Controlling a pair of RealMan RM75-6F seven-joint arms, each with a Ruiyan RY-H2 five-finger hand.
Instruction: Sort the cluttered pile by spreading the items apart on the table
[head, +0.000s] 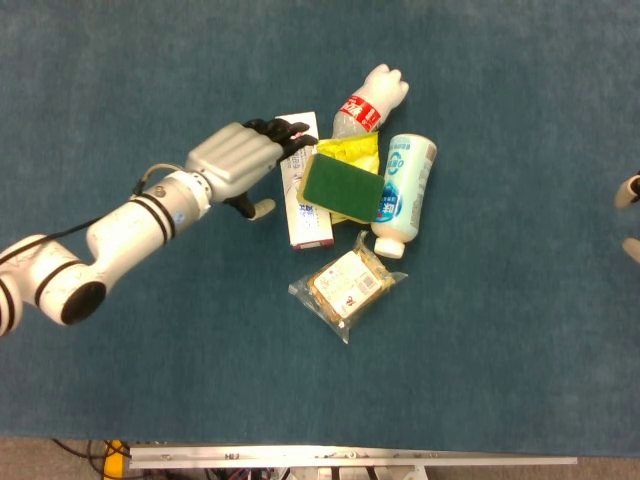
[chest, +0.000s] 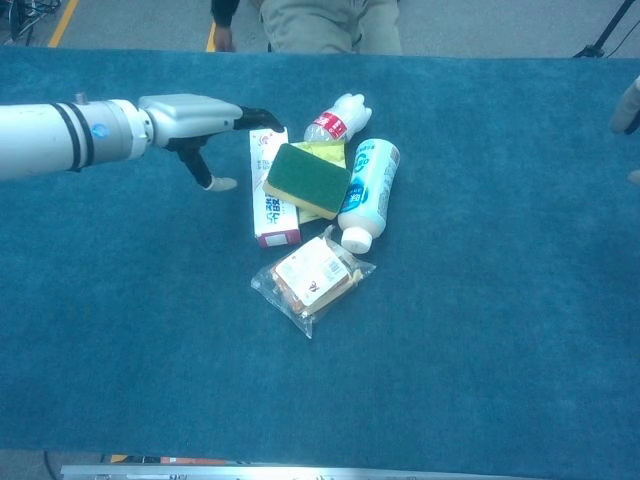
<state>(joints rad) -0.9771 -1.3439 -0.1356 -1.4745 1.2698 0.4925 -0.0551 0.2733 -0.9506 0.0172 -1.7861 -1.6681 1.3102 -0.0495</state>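
The pile sits mid-table: a white toothpaste box (head: 306, 205) (chest: 268, 205), a green-and-yellow sponge (head: 343, 185) (chest: 306, 178) lying over it, a clear bottle with a red label (head: 366, 104) (chest: 335, 118), a white-and-blue bottle (head: 404, 192) (chest: 366, 190) and a bagged bread snack (head: 347, 283) (chest: 312, 277). My left hand (head: 240, 160) (chest: 196, 115) is open, palm down, its dark fingertips (head: 292, 130) over the box's far end; the thumb hangs down left of the box. Only the edge of my right hand (head: 630, 215) (chest: 628, 115) shows at the right border.
Blue carpeted table (head: 500, 330) (chest: 480, 330) spreads wide on all sides of the pile. A person (chest: 320, 22) sits behind the far table edge. The table's metal front rail (head: 350, 458) runs along the bottom.
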